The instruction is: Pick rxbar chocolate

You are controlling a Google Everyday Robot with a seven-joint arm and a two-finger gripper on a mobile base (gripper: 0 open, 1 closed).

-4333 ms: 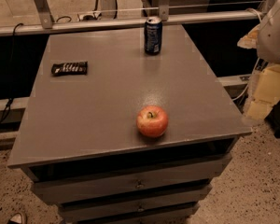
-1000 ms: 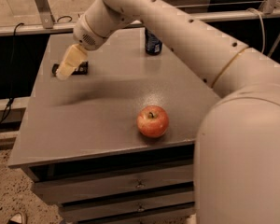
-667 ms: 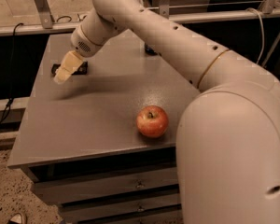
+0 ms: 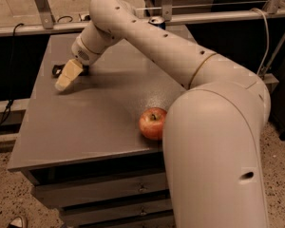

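Note:
The rxbar chocolate (image 4: 57, 70) lies at the far left of the grey table (image 4: 85, 127). Only the two dark ends of it show, just behind my gripper. My gripper (image 4: 65, 81) hangs low over the table at the bar's spot, pointing down and to the left. It covers most of the bar. My cream arm (image 4: 180, 61) reaches across the table from the lower right.
A red apple (image 4: 153, 123) sits near the table's front right, beside my arm. The top of a dark blue soda can (image 4: 156, 22) shows behind the arm at the back. Metal rails run behind the table. Drawers sit below the tabletop.
The gripper has moved down onto the bar's place and now covers most of it. The arm fills more of the view and hides most of the can.

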